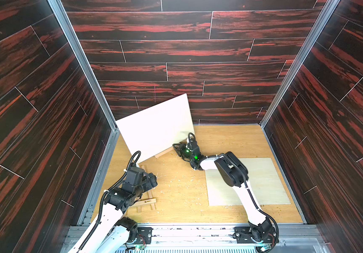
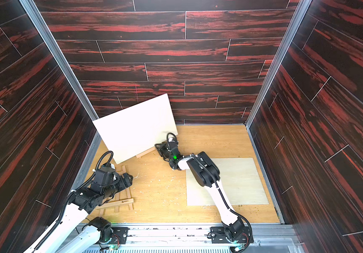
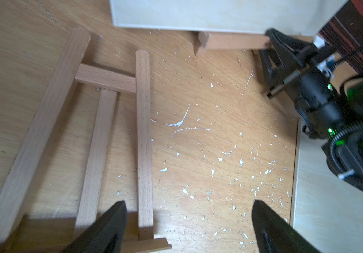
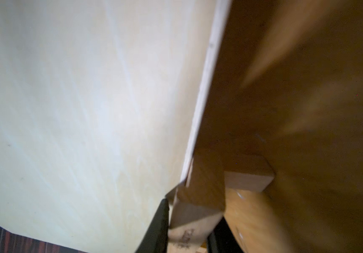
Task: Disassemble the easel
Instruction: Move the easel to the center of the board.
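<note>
Closest to the lens, in the left wrist view, the left gripper stands wide apart. Its black fingers are spread over the table with nothing between them, and one finger overlaps the easel frame. That frame lies flat on the wood: two long rails, a shorter middle slat and a cross piece joining them. In both top views it sits in the lower left of the picture, mostly under the left arm, with its printed crossbar showing. Just above it in the frame, toward the left rear corner, a white panel stands tilted back, and its lower edge rests on a wooden ledge bar. The right gripper reaches in at the panel's lower right corner. In the right wrist view its dark jaws are clamped on either side of the bar's end, with the panel's edge running right beside it. The left wrist view shows the same grip from the side, the right gripper at the end of the bar below the panel. A pale sheet lies flat in the right half of the table, under the right arm. Small white flecks are scattered over the bare wood in the middle.
</note>
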Tool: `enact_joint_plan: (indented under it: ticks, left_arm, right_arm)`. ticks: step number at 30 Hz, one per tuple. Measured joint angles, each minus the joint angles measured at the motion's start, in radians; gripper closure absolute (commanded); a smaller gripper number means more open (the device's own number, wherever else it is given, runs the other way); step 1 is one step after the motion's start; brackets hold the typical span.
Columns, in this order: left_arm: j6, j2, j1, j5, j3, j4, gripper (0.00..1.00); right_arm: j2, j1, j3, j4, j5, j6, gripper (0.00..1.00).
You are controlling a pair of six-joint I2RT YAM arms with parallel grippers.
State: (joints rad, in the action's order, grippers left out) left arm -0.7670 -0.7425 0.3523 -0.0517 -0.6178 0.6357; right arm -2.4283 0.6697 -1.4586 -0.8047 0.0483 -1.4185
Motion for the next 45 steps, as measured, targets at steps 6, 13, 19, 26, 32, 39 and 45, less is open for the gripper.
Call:
enact_joint_plan:
  ticks: [6,13,19,26,32,39,45]
  left_arm:
    - [0.011,-0.015,0.0,-0.005,-0.001,0.0,0.07]
    - [0.05,-0.014,0.0,-0.033,-0.028,0.028,0.05]
    - [0.089,0.026,-0.005,-0.103,-0.055,0.067,0.0]
    - [0.192,0.064,-0.055,-0.179,-0.086,0.095,0.0]
    - [0.277,-0.006,-0.21,-0.087,-0.115,0.051,0.0]
    - [0.379,-0.093,-0.286,0.079,-0.117,-0.085,0.0]
    - [0.439,-0.099,-0.415,0.259,-0.071,-0.229,0.01]
  right_arm:
    - [0.137,-0.011,0.265,-0.112,-0.023,-0.025,0.87]
    - [0.29,-0.016,0.546,-0.213,-0.04,-0.051,0.88]
    - [0.355,-0.016,0.689,-0.296,-0.042,-0.072,0.84]
    - [0.393,-0.018,0.749,-0.309,-0.026,-0.05,0.64]
    - [0.462,-0.022,0.796,-0.237,0.002,0.017,0.47]
    - [0.597,-0.037,0.845,-0.121,0.054,0.087,0.39]
    - [0.766,-0.063,0.847,0.08,0.135,0.218,0.36]
